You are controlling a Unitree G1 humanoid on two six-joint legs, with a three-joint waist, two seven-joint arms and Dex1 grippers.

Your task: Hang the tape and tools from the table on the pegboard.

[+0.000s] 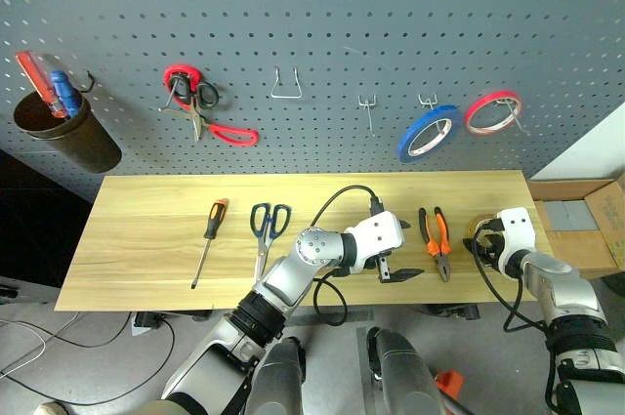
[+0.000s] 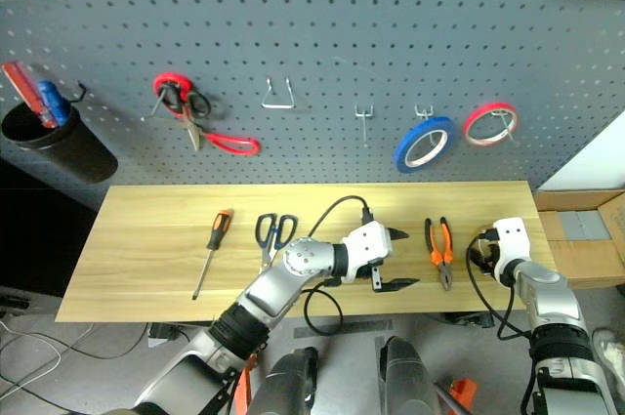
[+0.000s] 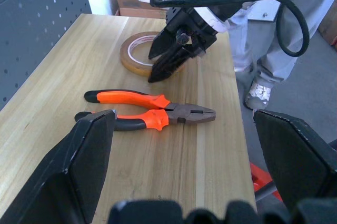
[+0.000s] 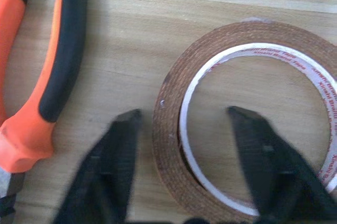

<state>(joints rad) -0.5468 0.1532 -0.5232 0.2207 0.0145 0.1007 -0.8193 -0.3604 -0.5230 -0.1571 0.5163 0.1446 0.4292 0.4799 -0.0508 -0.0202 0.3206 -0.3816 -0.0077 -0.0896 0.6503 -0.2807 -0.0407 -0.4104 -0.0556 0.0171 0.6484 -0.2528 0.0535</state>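
- Where the table (image 1: pixel 146 229) comes to its right end, can spot the tape (image 4: pixel 168 129) lying flat on the wood, hole facing up.
- Being a round ring, points no way along the table; just sits flat.
- Around its wall, can see the right gripper (image 4: pixel 179 129): one black finger outside the ring, the other down in the hole, jaws apart and not pressing the wall.
- Just left of the tape, can find the pliers (image 1: pixel 436 242), lying long from back to front: orange-and-black handles toward the pegboard (image 1: pixel 342 24), metal nose toward the near edge.
- Left of the pliers, can see the left gripper (image 1: pixel 402 252), low over the wood, aimed sideways at them, jaws spread wide, holding nothing.
- Farther left, can find the scissors (image 1: pixel 267 229): handles toward the pegboard, blades toward the near edge.
- Beside them, nearer the left end, can find the screwdriver (image 1: pixel 209 239): handle toward the pegboard, tip toward the near edge, leaning a little left.
- Up on the pegboard, can count a blue ring (image 1: pixel 428 132), a red ring (image 1: pixel 491 112), red-handled scissors (image 1: pixel 210 112) and a black cup (image 1: pixel 68 137).
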